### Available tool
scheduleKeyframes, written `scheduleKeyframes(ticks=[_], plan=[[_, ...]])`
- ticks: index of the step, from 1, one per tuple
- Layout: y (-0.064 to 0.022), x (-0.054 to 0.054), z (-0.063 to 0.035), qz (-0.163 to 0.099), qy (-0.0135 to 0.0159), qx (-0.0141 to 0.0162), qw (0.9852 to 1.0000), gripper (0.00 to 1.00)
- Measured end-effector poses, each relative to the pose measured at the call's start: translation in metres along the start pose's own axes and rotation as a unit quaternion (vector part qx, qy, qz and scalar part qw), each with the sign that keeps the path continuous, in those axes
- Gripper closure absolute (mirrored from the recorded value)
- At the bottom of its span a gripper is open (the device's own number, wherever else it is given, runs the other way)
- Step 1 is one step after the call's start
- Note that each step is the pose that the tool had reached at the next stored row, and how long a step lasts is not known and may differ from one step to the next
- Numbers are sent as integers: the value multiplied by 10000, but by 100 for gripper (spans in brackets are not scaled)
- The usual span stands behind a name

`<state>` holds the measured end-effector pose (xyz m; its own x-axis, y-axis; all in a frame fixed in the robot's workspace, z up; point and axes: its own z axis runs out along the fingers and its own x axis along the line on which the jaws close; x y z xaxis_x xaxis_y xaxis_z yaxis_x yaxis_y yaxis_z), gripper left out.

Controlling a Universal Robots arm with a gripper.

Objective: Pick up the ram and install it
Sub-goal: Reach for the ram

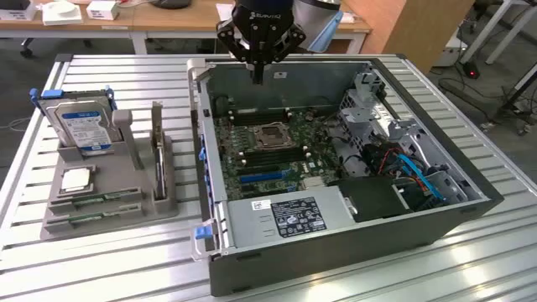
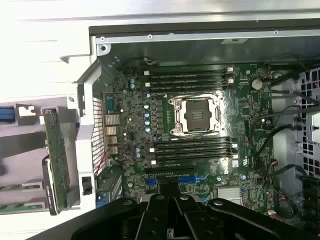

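Two green ram sticks [image 1: 94, 200] lie flat in the front slots of a grey holder [image 1: 168, 207], to the exterior view's left of the open computer case [image 1: 336, 251]. In the wrist view the ram sticks [image 2: 20, 187] show as green strips beside the case wall. My gripper [image 1: 258, 74] hangs over the far part of the case, fingers pointing down and shut with nothing between them. In the wrist view the gripper [image 2: 170, 189] hovers above the motherboard [image 2: 135, 115], near its black memory slots [image 2: 192, 150] and the CPU socket [image 2: 199, 116].
The holder also carries a blue-labelled hard drive [image 1: 84, 129], an upright expansion card [image 1: 157, 148] and a square chip [image 1: 75, 179]. Inside the case sit the power supply [image 1: 285, 217], a drive cage [image 1: 369, 107] and blue cables [image 1: 419, 176]. The slatted metal table [image 1: 470, 264] surrounds everything.
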<state>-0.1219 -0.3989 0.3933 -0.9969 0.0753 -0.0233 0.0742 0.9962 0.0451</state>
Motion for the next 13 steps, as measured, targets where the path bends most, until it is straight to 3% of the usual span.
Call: scheduleKeyframes(ticks=[13], plan=[[0, 8, 0, 1, 0, 1, 10000, 91]])
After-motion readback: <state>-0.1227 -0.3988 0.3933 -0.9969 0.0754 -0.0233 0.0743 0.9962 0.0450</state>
